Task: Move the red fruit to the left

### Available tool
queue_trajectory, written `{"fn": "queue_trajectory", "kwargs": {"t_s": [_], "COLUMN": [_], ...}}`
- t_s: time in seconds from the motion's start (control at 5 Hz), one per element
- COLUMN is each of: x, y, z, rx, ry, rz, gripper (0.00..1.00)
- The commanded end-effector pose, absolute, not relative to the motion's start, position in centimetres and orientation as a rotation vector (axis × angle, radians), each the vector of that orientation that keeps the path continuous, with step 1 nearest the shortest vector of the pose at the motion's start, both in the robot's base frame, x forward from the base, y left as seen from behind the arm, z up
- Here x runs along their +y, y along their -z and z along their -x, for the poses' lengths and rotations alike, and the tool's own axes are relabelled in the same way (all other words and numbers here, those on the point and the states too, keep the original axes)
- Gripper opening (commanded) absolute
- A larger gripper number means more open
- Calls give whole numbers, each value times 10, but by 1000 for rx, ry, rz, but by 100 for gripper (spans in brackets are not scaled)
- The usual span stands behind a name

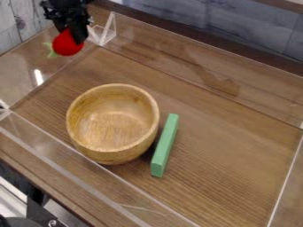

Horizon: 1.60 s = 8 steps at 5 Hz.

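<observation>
The red fruit (67, 43) is a small glossy red ball with a green leafy bit at its left. It hangs above the table near the upper left corner of the camera view. My black gripper (69, 34) reaches down from the top edge and is shut on the red fruit. The fruit sits well clear of the wooden bowl (112, 122), up and to its left.
A flat green bar (165, 144) lies just right of the bowl. Clear plastic walls (35, 142) ring the wooden table (225, 115). A small clear bracket (106, 31) stands right of the gripper. A grey plank wall runs along the back.
</observation>
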<state>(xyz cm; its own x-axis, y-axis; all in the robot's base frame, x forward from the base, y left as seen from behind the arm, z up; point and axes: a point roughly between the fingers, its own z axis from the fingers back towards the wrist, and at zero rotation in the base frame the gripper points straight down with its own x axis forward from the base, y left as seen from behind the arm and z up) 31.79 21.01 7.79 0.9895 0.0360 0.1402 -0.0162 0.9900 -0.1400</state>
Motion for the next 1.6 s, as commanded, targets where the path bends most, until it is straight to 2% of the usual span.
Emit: {"fn": "queue_trajectory", "kwargs": {"t_s": [0.0,0.2,0.6,1.0,1.4], "x": [218,216,216,218,220], "y": [-96,-91,-63,-69,-65], "z": [-329,-334,-333,-328,-342], "rx": [-187,-177,-163,-148,-140], "ry": [-1,10,-37,-77,-83], "rz": [98,107,119,120,128], "gripper": [0,0,0,0,0]}}
